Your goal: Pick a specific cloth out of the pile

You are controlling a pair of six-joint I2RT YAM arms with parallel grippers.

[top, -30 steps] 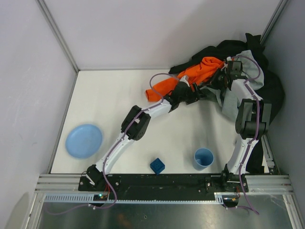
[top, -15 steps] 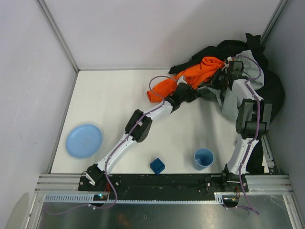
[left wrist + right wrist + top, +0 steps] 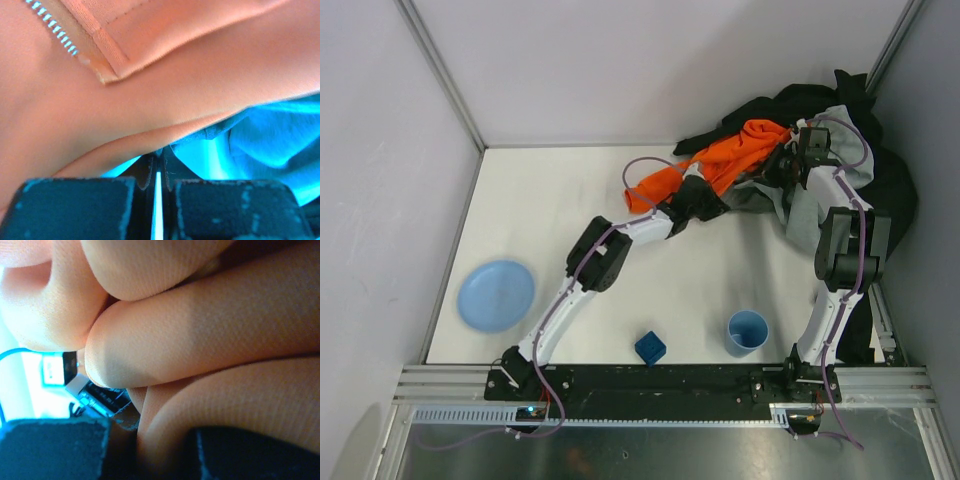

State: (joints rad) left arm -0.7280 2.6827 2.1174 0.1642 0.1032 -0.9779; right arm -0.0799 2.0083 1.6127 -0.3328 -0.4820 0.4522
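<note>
The pile (image 3: pixel 798 102) of black, orange and grey garments lies in the far right corner. The grey cloth (image 3: pixel 807 215) hangs down its near side, with a strip drawn left toward my left gripper (image 3: pixel 710 202). In the left wrist view the left gripper (image 3: pixel 159 156) is shut, pinching the edge of the cloth (image 3: pixel 260 135) just under a fold of the orange garment (image 3: pixel 125 100). My right gripper (image 3: pixel 783 166) sits in the pile, and in its own view the right gripper (image 3: pixel 150 425) is shut on a fold of the orange garment (image 3: pixel 200 330).
A blue plate (image 3: pixel 496 295) lies at the near left. A blue cup (image 3: pixel 748 332) and a small blue cube (image 3: pixel 650 347) stand near the front edge. Walls close in the table at the back and both sides.
My left gripper has closed at the pile's near edge and drawn back to the left, pulling a strip of grey cloth with it. The right arm has stayed put.
</note>
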